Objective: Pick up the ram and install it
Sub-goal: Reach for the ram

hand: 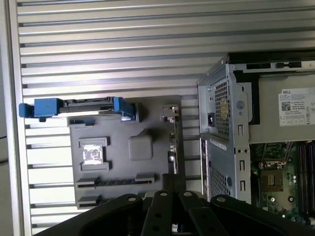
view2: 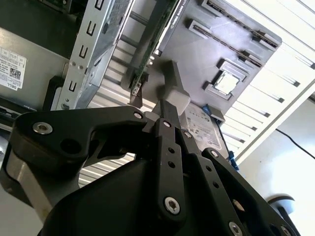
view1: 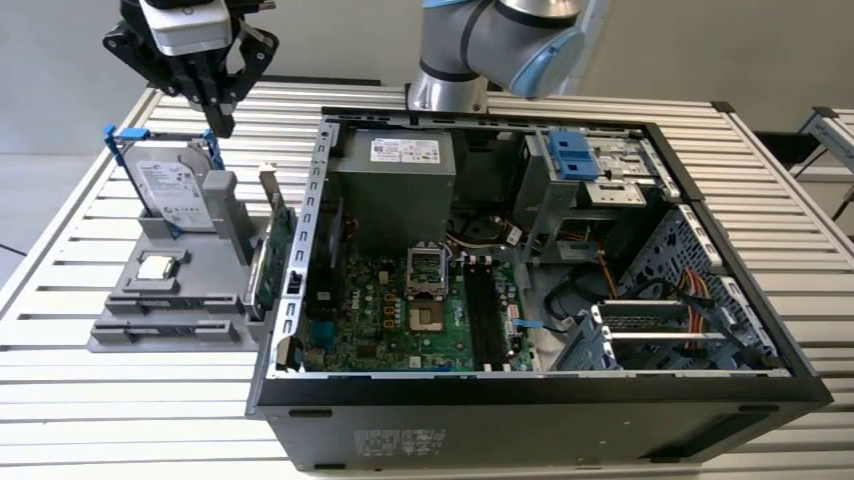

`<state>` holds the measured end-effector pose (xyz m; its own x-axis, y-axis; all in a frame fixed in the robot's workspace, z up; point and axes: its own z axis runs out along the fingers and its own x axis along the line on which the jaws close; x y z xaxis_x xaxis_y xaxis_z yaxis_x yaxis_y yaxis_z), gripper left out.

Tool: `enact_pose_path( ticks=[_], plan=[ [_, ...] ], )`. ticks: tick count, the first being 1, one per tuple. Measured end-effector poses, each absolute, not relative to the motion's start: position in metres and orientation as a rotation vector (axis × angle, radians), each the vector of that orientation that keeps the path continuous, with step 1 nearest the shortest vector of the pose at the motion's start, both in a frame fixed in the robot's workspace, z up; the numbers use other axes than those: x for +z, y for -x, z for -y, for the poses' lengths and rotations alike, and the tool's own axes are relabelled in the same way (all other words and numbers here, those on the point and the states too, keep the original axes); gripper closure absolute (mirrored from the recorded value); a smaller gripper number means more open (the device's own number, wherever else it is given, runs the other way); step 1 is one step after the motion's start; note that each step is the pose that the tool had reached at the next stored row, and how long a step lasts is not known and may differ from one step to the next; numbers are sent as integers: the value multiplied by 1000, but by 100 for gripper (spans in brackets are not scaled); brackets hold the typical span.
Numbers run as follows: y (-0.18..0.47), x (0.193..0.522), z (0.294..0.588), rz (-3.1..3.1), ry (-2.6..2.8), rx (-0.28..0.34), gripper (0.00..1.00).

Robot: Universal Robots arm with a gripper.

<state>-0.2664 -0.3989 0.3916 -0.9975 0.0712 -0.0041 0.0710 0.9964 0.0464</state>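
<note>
My gripper (view1: 222, 128) hangs shut over the back of the grey parts holder (view1: 118, 332), at the exterior view's left. In the second wrist view its black fingertips (view2: 165, 105) meet, and nothing shows between them. They sit just above the holder's grey post (view2: 172, 88). I cannot pick out the ram in any view. The long dark memory slots (view1: 485, 320) lie on the motherboard inside the open computer case (view1: 534, 385). Whether a stick sits in them I cannot tell.
The holder carries a silver hard drive in a blue-tabbed frame (view1: 174, 190), a processor chip (view1: 158, 267) and an upright green expansion card (view1: 276, 255). The case's metal wall (view1: 315, 200) stands just beyond the card. Everything rests on a slatted white table (view1: 80, 420).
</note>
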Motion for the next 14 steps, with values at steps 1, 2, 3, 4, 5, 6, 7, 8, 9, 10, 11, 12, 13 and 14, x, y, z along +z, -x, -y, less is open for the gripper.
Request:
enact_pose_path(
  ticks=[1, 2, 3, 4, 5, 6, 7, 8, 9, 10, 11, 12, 13, 14],
  plan=[
    [267, 392, 399, -3133, -112, 73, 100],
    [267, 392, 399, -3133, -112, 73, 100],
    [267, 392, 399, -3133, -112, 73, 100],
    [267, 392, 399, -3133, -112, 73, 100],
    [268, 392, 399, -3133, -112, 73, 100],
    [268, 392, 399, -3133, -112, 73, 100],
    [268, 392, 399, -3133, -112, 73, 100],
    [268, 391, 399, -3133, -111, 73, 100],
    [269, 391, 399, -3133, -111, 73, 100],
    [269, 391, 399, -3133, -111, 73, 100],
    [269, 391, 399, -3133, -111, 73, 100],
    [269, 391, 399, -3133, -112, 73, 100],
    [269, 391, 399, -3133, -111, 73, 100],
    [270, 391, 399, -3133, -112, 73, 100]
  ],
)
